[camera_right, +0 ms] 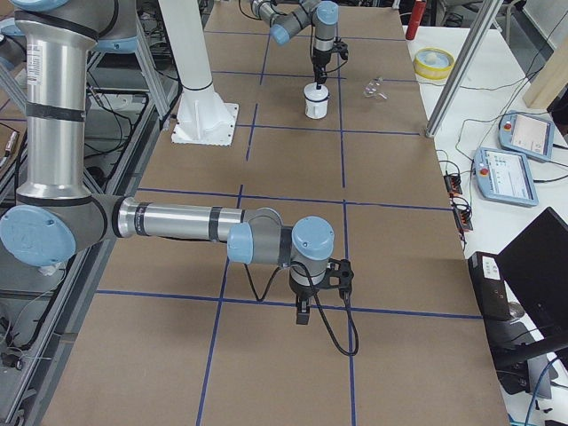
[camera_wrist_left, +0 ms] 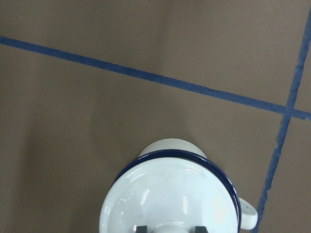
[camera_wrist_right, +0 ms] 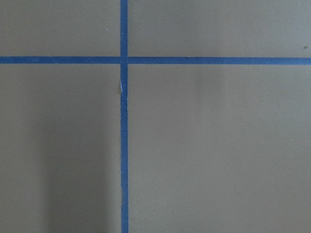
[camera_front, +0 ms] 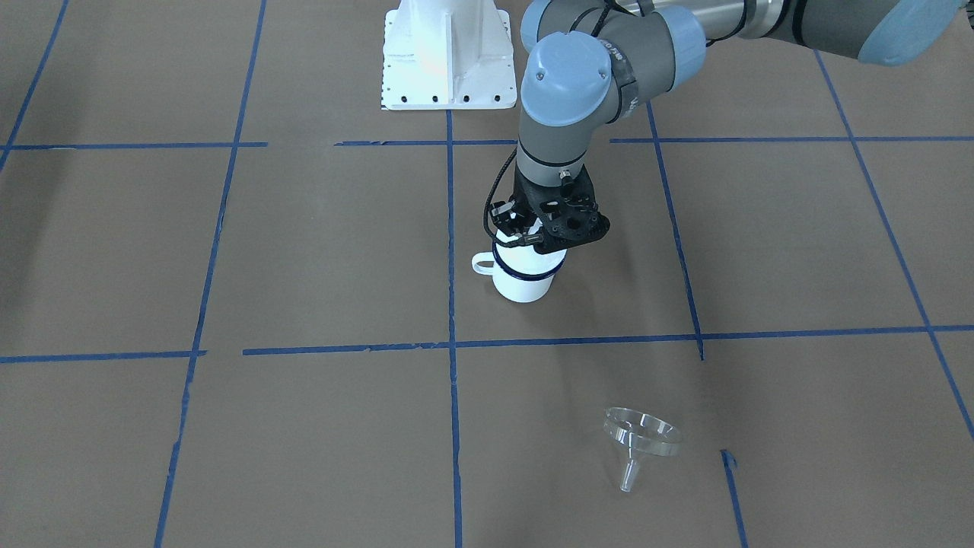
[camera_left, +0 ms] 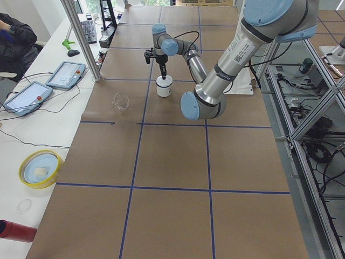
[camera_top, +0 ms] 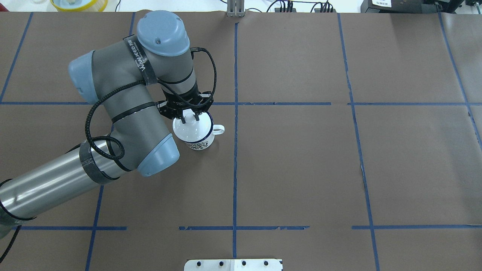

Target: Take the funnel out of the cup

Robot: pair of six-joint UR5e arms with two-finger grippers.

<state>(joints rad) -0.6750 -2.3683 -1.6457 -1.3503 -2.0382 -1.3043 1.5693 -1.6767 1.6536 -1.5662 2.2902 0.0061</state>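
Observation:
The cup (camera_front: 521, 283) is a white mug with a dark blue rim; it stands upright near the table's middle and also shows in the overhead view (camera_top: 201, 145). A white knobbed lid (camera_wrist_left: 170, 194) covers it. My left gripper (camera_top: 190, 119) points straight down over the cup, fingers closed on either side of the lid's knob. The clear funnel (camera_front: 639, 441) lies on its side on the table, well apart from the cup; it also shows in the exterior left view (camera_left: 121, 101). My right gripper (camera_right: 303, 318) hangs low over bare table far from both; I cannot tell whether it is open or shut.
The robot's white base plate (camera_front: 449, 53) stands behind the cup. A yellow bowl (camera_left: 39, 168) and a red can (camera_left: 13, 231) sit off the table's far side, beside tablets (camera_left: 67, 74). Blue tape lines cross the brown table cover.

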